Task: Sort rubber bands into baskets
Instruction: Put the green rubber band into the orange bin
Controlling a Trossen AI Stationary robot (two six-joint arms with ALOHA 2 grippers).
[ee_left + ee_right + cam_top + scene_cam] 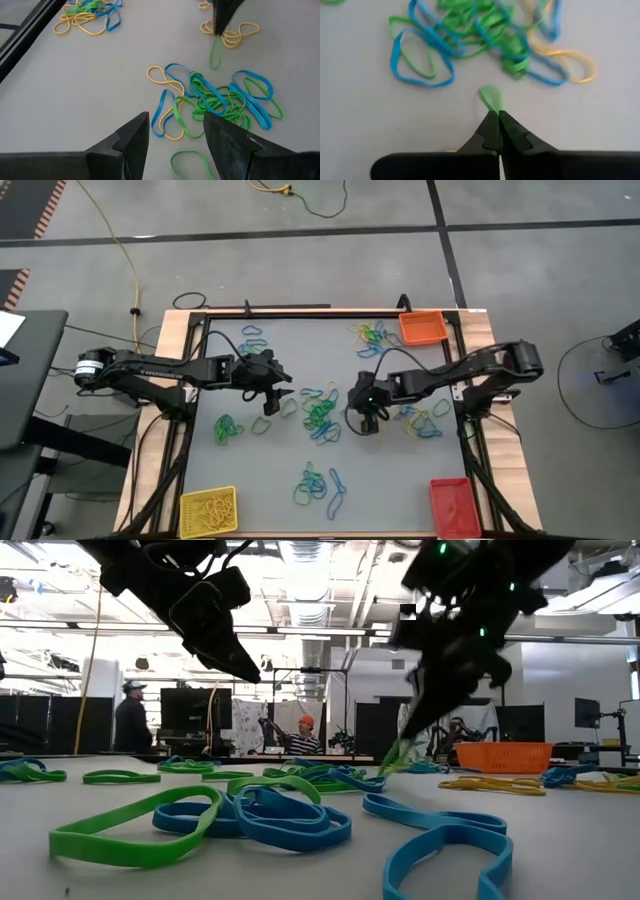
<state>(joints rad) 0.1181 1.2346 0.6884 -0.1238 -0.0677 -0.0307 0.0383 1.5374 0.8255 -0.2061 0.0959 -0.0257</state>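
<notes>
Rubber bands in green, blue and yellow lie in loose heaps on the grey table; the middle heap (320,412) lies between my two grippers. My right gripper (498,116) hovers just right of that heap, shut on one green rubber band (490,96). My left gripper (175,134) stands open above the table left of the heap, with nothing between its fingers. The orange basket (422,328) sits at the far right corner, the yellow basket (208,510) at the near left and the red basket (455,505) at the near right. My right gripper pinches one end of the green rubber band (493,106) between its two fingertips. The fingers slant down from the table's right side. The band hangs slack below the tips (215,52); whether its lower end rests on the table I cannot tell.
More band heaps (425,420) lie at the far right by the orange basket (370,335), right of my right gripper, at the near middle (318,485) and at the left (227,428). The yellow basket holds yellow bands. A dark frame (330,313) borders the table.
</notes>
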